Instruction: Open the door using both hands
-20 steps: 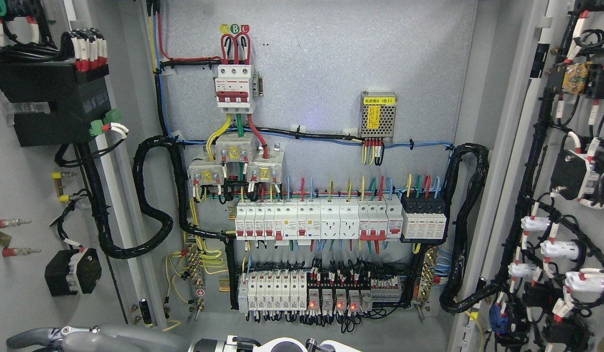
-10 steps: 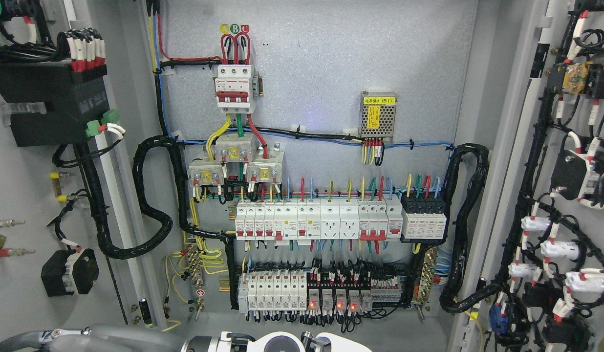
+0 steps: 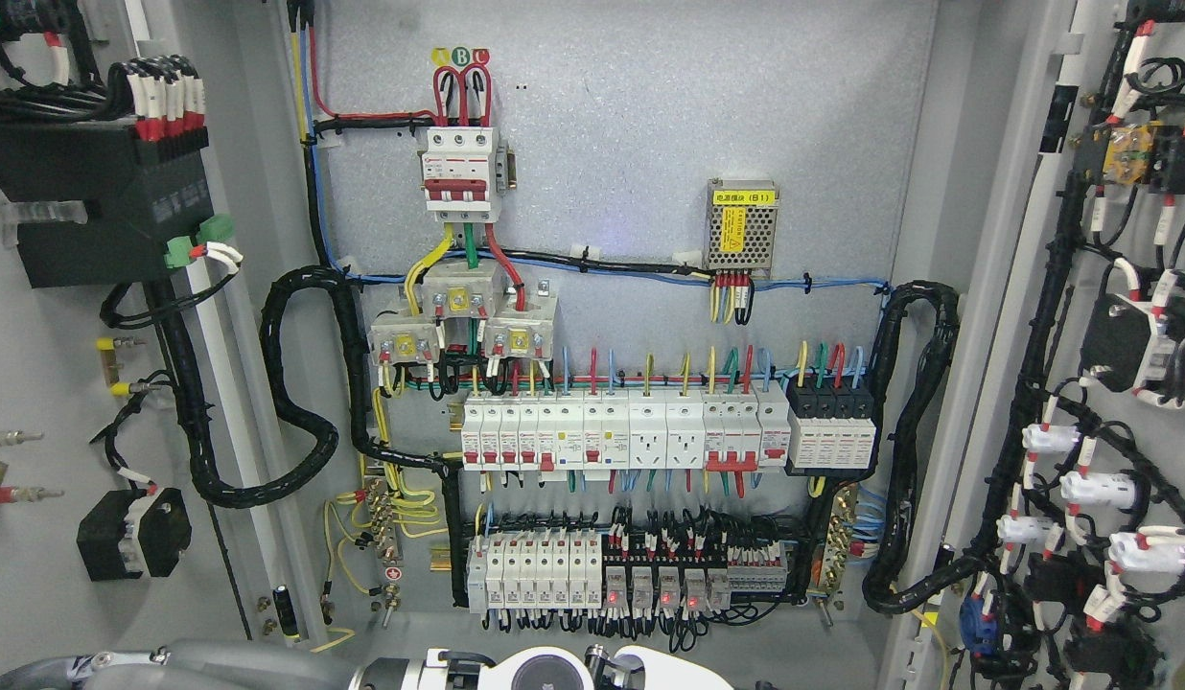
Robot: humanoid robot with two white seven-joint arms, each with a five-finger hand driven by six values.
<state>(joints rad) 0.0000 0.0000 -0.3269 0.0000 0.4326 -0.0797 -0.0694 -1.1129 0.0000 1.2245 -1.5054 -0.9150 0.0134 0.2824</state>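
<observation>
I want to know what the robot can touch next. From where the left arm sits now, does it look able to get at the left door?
Probably yes. The left arm lies low along the bottom edge, and the left door, swung wide open, stands just above and beside it with nothing between them. The hand itself is not clearly visible.

Left door (image 3: 46, 383): grey metal leaf, swung fully open at the scene's left, inner face showing, carrying a black box, red-tipped terminals and black cabling.
Right door (image 3: 1110, 364): matching grey leaf, swung open at the right, inner face showing, fitted with black and white components and a wire loom.
</observation>
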